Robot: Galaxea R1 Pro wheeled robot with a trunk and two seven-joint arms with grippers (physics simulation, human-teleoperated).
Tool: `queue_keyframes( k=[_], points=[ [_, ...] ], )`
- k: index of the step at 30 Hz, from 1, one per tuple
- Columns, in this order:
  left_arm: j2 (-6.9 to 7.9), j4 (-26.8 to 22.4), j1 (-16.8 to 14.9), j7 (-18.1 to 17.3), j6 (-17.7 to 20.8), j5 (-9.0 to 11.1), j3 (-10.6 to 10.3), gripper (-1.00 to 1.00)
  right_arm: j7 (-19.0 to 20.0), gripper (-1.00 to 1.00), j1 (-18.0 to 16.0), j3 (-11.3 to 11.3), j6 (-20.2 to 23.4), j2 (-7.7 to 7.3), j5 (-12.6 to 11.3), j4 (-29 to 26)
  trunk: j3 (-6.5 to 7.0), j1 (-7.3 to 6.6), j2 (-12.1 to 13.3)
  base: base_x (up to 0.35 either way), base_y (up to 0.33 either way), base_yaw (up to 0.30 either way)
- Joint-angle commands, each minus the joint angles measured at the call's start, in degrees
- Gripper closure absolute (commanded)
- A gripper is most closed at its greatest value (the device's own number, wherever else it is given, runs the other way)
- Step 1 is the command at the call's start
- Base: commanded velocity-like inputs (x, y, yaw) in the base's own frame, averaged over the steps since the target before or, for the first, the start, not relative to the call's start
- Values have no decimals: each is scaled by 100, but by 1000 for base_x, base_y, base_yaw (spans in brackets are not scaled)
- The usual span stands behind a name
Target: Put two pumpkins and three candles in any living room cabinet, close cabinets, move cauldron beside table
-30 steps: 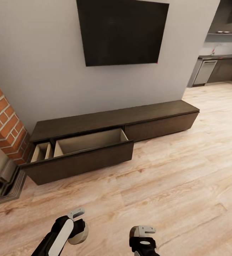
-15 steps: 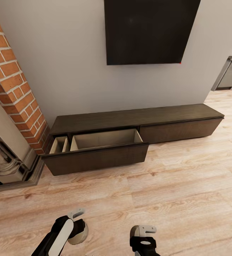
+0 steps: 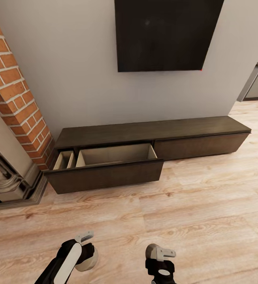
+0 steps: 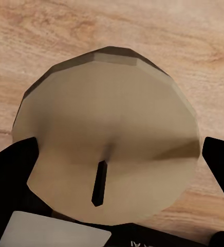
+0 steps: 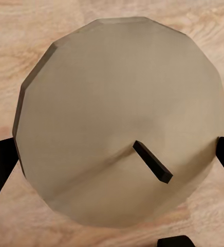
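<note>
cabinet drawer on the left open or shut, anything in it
Open: the cabinet drawer is pulled out, its pale beige inside exposed. The visible part looks empty.

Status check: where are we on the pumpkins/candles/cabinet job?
Done: the cabinet has its left drawer pulled open; what shows of its beige inside holds nothing.
In hand: the left hand grips one candle, the right hand another candle, both above the plank floor short of the cabinet.
Left: drop both candles in, fetch the third candle and the pumpkins, shut the drawer, place the cauldron.
</note>
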Motion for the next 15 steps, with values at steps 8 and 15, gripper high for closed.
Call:
queue_keyframes(
  k=[8,15],
  points=[
    [3,-4,0,54,-2,61,-9,100,-84,100,-4,727,13,8,84,-18,-9,1,-2,125,-75,11],
    [3,-5,0,50,-2,62,-9,100,-89,100,-4,834,41,28,86,-18,-25,1,-2,4,-14,53]
  ],
)
